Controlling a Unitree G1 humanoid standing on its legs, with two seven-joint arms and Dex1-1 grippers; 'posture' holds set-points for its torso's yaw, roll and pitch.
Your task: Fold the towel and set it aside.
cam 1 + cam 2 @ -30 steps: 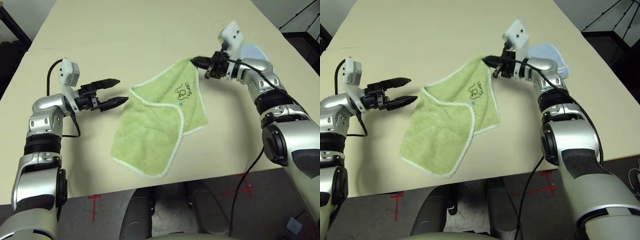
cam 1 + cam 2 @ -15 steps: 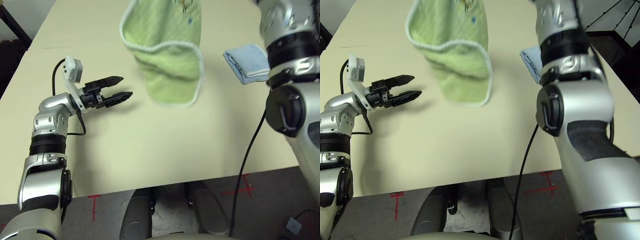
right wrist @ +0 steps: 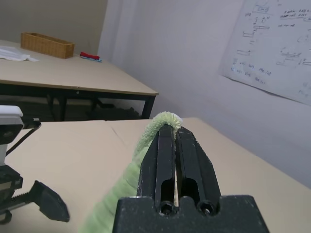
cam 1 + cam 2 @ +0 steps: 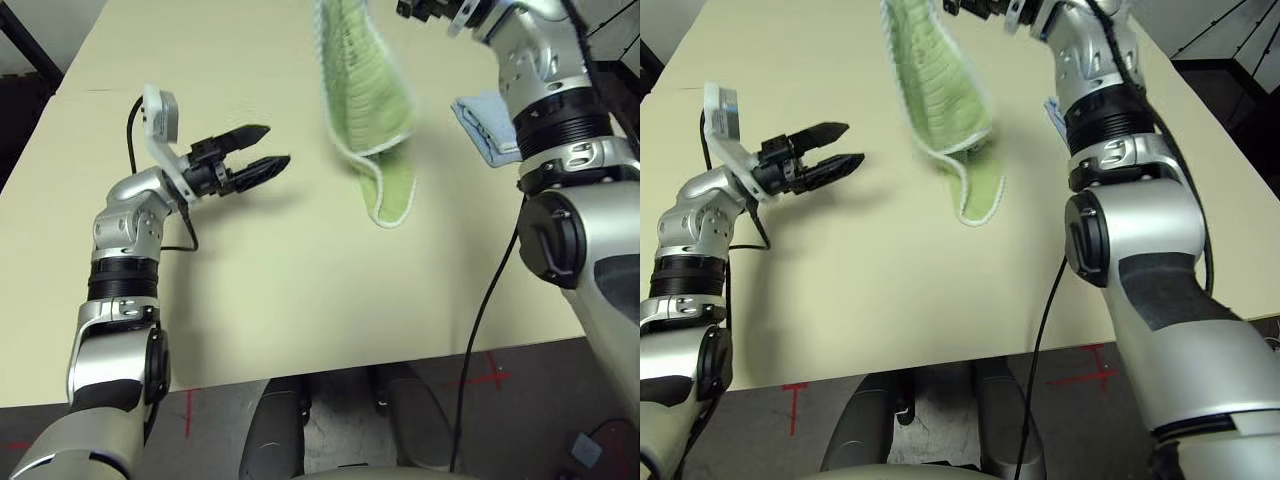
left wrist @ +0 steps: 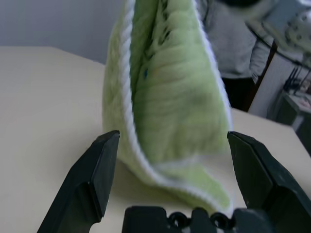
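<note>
The right gripper [image 3: 170, 133] is raised high over the far side of the table [image 4: 260, 290], its two black fingers pressed together on the top edge of the towel [image 4: 365, 95], a fold of green terry bulging out just past the fingertips in the right wrist view. From that pinch the towel hangs down as a long, narrow drape with its white edging running along both sides; its lowest end curls at or just above the tabletop, and whether it touches the surface cannot be told. The left gripper [image 4: 262, 150] hovers above the table to the left of the hanging towel, fingers spread wide and pointing toward it, near but apart from the cloth. In the left wrist view the towel hangs beyond the gap between those open fingers, its bottom fold just past the fingertips. A folded blue cloth [image 4: 480, 125] lies on the table to the right of the towel, partly behind the right arm.
</note>
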